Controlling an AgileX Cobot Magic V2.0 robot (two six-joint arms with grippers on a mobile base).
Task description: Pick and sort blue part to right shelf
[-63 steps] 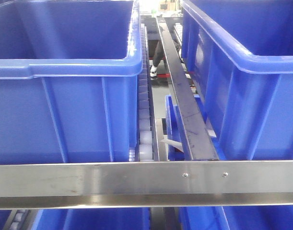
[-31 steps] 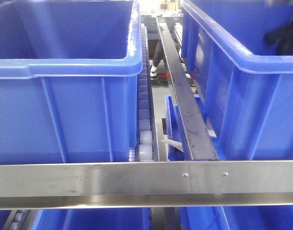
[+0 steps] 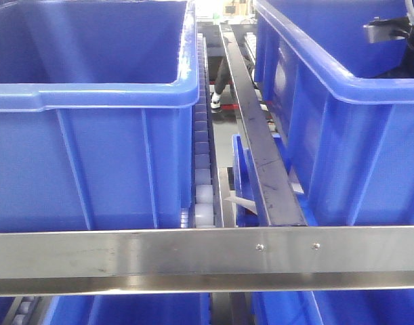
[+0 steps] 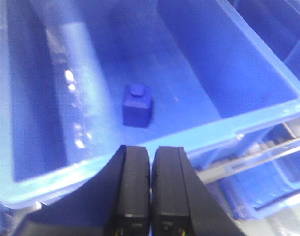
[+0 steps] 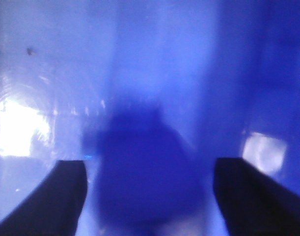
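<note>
In the right wrist view my right gripper [image 5: 149, 169] is open low inside a blue bin, and a blurred dark blue part [image 5: 145, 142] lies between its two fingers with a gap on each side. In the front view part of the right arm [image 3: 395, 32] shows inside the right bin [image 3: 342, 135] of the steel shelf [image 3: 193, 252]. In the left wrist view my left gripper [image 4: 150, 150] is shut and empty above the near rim of another blue bin [image 4: 199, 132]. A small blue part [image 4: 138, 104] with a knob on top sits on that bin's floor.
A large blue bin [image 3: 91, 135] stands on the left of the shelf. White rollers [image 3: 204, 176] and a dark centre rail [image 3: 261, 149] run between the bins. More blue bins [image 3: 125, 308] sit on the level below. Another bin and steel frame [image 4: 272, 162] show at the right.
The right arm has come into the front view at the top right and now sits inside the right bin. The shelf and bins have not moved.
</note>
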